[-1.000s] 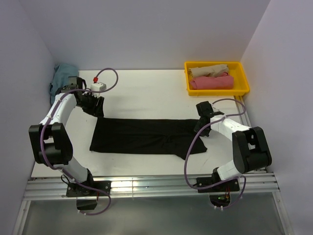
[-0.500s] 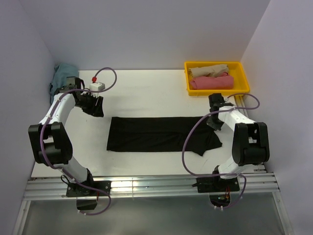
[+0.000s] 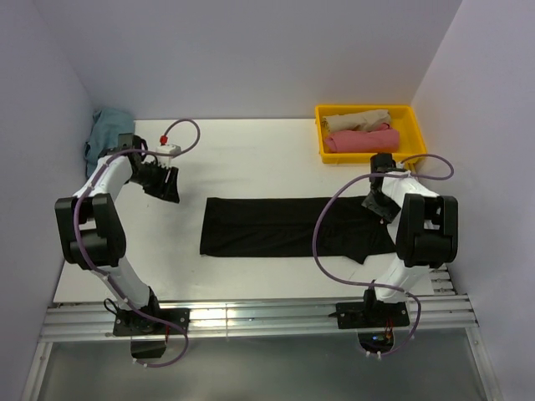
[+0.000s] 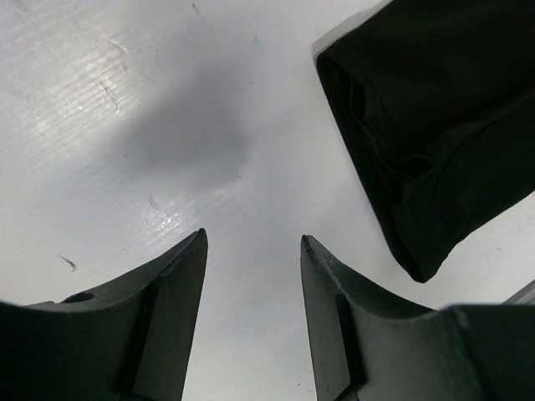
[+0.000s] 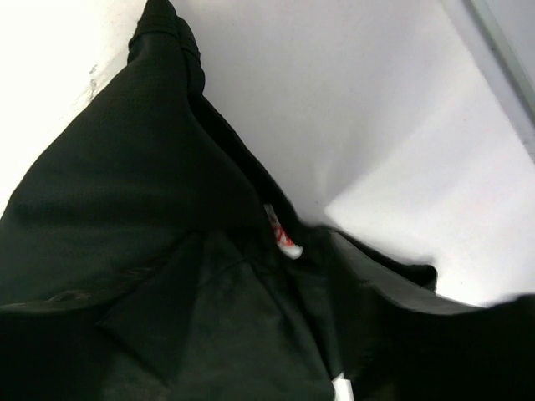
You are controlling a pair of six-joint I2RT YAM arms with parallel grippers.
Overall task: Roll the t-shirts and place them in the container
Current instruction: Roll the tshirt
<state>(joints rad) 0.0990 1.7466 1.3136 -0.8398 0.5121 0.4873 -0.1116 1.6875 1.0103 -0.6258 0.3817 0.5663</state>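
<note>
Left pincer (image 4: 251,238) is half open and empty, hovering over the white desk (image 3: 251,159) just beside the left end of the long folded black cloth t-shirt (image 3: 284,227), arm bowed out leftward. Right pincer (image 3: 378,205) is down on the shirt's right end, its fingers opening, arm folded tight.

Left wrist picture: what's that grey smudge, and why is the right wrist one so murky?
Left wrist view: just a soft shadow on the table. Right wrist view: the black t-shirt fills the left and lower part of the frame, close and blurry; the top-left corner glares white.
</note>
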